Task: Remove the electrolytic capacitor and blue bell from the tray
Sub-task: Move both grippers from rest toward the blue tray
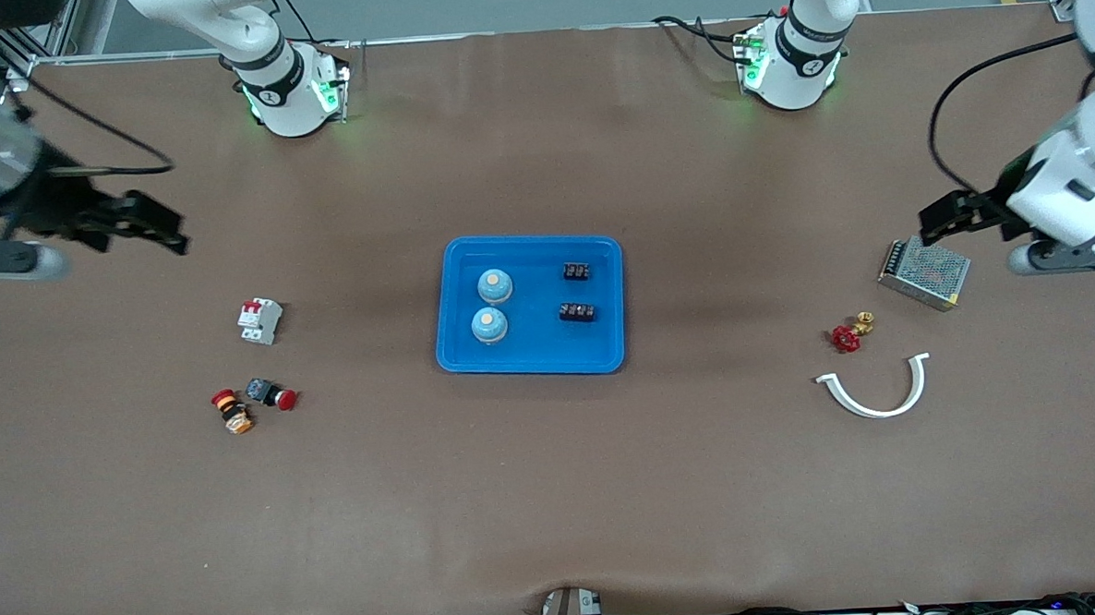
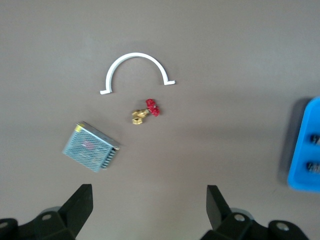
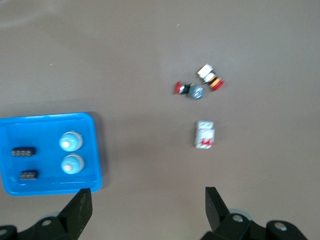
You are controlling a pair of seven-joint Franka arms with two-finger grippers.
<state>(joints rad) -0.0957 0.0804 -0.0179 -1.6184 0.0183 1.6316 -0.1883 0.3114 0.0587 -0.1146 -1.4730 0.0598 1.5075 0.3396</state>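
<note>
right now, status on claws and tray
Left claw open, over table near metal box. Right claw open, empty. Two bells, two capacitors in blue tray. Nothing obstructing.

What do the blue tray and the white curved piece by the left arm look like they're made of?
The blue rectangular tray looks like moulded plastic: uniform saturated colour, rounded corners, a raised rim with a slight sheen. The white half-ring clamp is probably plastic too, judging by its thin, even, matte white band with small end tabs; painted metal can't be ruled out.

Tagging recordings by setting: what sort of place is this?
Likely a robotics lab bench for sorting industrial parts: a brown-covered table, a blue tray holding small components, and electrical hardware such as a circuit breaker and a metal power supply.
</note>
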